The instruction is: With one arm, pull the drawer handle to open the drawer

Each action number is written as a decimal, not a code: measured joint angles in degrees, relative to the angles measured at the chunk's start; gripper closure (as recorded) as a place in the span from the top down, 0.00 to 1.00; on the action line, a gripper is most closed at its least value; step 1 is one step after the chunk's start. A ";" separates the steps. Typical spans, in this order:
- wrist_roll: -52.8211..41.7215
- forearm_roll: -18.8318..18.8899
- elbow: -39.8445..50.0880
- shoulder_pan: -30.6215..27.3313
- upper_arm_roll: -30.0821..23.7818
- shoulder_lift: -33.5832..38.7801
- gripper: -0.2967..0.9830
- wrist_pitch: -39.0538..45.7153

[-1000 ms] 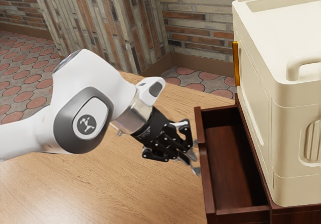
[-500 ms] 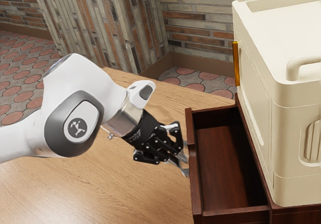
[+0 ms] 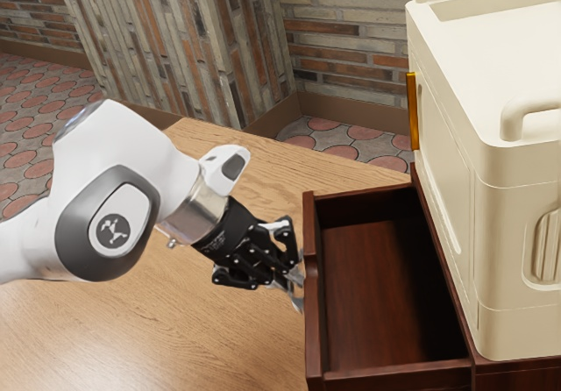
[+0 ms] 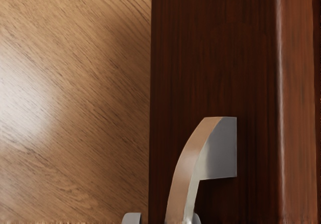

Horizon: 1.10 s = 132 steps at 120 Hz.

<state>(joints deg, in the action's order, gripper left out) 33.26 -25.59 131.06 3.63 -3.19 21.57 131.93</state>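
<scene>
Found the drawer (image 3: 377, 295) pulled well out, at the lower right of the exterior view. Found its handle (image 4: 183, 169) low in the wrist view, between the spread tips of the claw (image 3: 298, 289), with a gap on one side. Looked likely to slip off with a small tilt, or, if pulled too far over the table (image 3: 175, 330), to tip the drawer.

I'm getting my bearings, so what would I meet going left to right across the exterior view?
White rounded robot arm, black jointed tool, open dark-brown wooden drawer, cream boxy case with rounded handles.
</scene>
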 joint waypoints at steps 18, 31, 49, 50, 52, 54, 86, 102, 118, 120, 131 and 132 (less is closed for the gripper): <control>0.01 0.17 0.72 0.00 0.03 0.82 0.24 -0.43; -0.01 0.27 0.81 0.04 0.09 1.08 0.24 -0.77; -0.01 0.53 1.06 0.11 0.69 1.44 0.24 -1.03; -0.01 0.54 1.08 0.11 0.73 1.47 0.24 -1.04; -0.02 0.55 1.10 0.11 0.81 1.51 0.24 -1.05; -0.02 0.56 1.12 0.10 0.86 1.55 0.24 -1.07; -0.16 0.54 2.31 0.06 1.67 3.36 0.24 -1.22; -0.14 1.19 2.62 0.07 2.67 4.66 0.24 -1.56; -0.18 1.52 2.29 0.11 3.89 7.83 0.31 -2.02; -0.19 1.54 2.24 0.12 4.06 8.40 0.33 -2.07; -0.28 1.60 1.06 0.14 5.09 11.63 0.48 -2.57; -0.29 1.61 0.75 0.14 5.18 11.87 0.49 -2.76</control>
<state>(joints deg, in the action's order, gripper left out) 32.97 -23.98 131.81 3.77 2.00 33.44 129.17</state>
